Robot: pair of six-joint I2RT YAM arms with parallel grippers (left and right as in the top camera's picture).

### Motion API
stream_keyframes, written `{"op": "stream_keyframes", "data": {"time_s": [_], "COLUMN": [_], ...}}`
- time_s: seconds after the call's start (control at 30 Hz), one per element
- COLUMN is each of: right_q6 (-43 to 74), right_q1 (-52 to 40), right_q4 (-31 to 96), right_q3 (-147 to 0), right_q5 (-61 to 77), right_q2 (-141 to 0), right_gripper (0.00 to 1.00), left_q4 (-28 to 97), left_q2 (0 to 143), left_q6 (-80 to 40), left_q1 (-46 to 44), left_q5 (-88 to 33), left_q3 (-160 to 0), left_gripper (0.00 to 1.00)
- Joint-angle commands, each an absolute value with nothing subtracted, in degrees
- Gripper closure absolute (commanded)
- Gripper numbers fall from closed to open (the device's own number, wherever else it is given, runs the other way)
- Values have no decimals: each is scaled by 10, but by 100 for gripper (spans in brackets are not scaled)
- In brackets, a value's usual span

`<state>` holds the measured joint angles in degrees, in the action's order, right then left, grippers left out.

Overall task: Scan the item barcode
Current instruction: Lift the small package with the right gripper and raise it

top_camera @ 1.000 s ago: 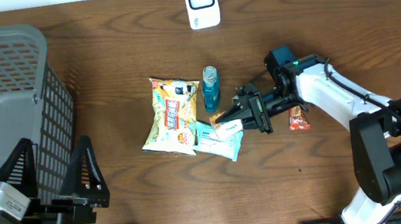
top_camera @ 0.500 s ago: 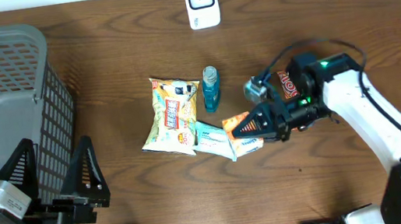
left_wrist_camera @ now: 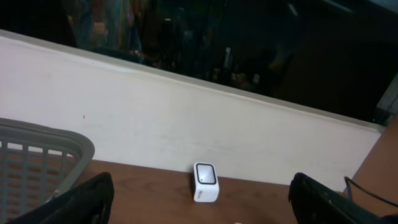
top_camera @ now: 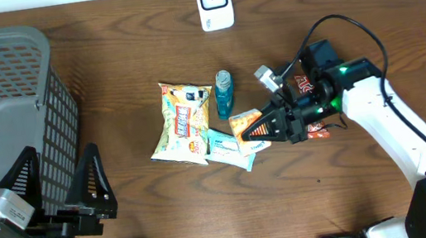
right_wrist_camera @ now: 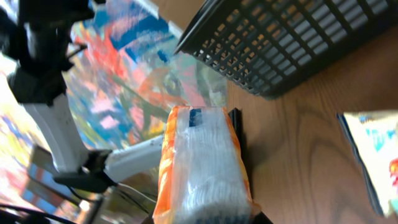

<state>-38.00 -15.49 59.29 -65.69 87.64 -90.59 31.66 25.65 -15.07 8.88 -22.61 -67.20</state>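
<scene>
orange packet (top_camera: 245,123) higher, in right gripper (top_camera: 264,125)

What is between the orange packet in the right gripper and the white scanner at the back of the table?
A blue bottle sits just beyond the orange packet, close to the straight line toward the white scanner. Nothing else visible lies on that path. The right gripper holds the packet and could probably pass beside the bottle.

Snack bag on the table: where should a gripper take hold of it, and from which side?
The snack bag lies flat, with the bottle and a blue-white packet crowding one edge. Probably pinch its free long edge from the basket side.
</scene>
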Motion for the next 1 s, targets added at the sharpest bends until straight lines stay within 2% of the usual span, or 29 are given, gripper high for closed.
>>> {"op": "stream_keyframes", "data": {"time_s": [0.0,0.2,0.3,0.37,0.43,0.53,0.6,0.63,0.73,0.87,0.97], "right_q6": [-438,-433,-366,-257,-101,202,372,416,384,227,60], "right_q1": [-175,-199,-200,-199,-198,-197,-197,-198,-202,-221,-243], "right_q4": [570,482,412,350,272,150,95,79,-30,-136,-173], "right_q3": [-665,-668,-668,-668,-668,-668,-668,-668,-668,-668,-668], "right_q5": [895,895,895,895,894,894,884,887,876,876,871], "right_q2": [-902,-884,-874,-868,-867,-867,-867,-867,-867,-867,-867], "right_gripper": [99,99,99,99,99,99,99,99,99,99,99], "left_q4": [317,316,308,306,306,306,306,306,306,306,306], "left_q2": [252,252,252,252,252,252,252,252,252,252,252], "left_q6": [-154,-154,-154,-154,-154,-153,-153,-153,-153,-154,-154], "left_q1": [86,86,86,86,86,86,86,86,86,86,86], "left_q5": [-234,-234,-234,-234,-234,-234,-234,-234,-234,-234,-234], "left_q3": [-668,-654,-643,-640,-640,-640,-640,-640,-640,-640,-640], "left_gripper": [10,10,10,10,10,10,10,10,10,10,10]}}
